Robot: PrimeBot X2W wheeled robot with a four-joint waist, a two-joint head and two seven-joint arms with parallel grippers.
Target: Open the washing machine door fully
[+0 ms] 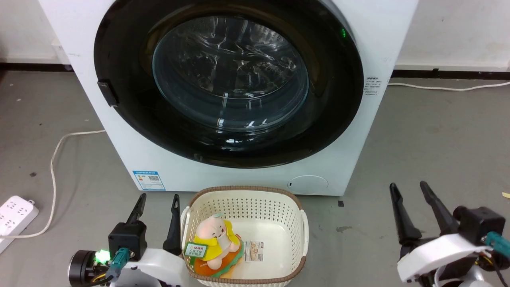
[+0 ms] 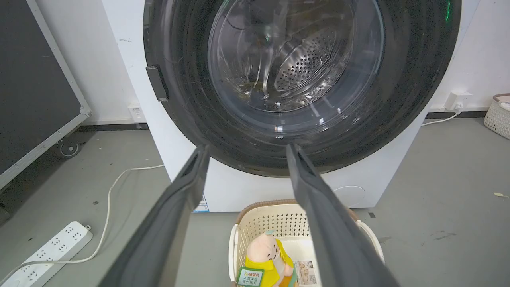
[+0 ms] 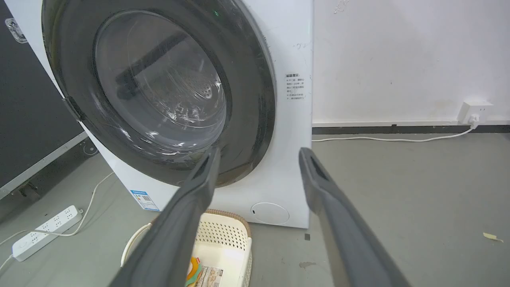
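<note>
Though seemingly shut, the door (image 1: 229, 75) stands beyond the left end effector (image 1: 159, 195).

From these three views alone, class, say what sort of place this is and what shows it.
Probably a laundry corner in a workroom or lab: a white washing machine stands on bare grey floor, a basket with a soft toy sits before it, and a power strip lies loose.
</note>
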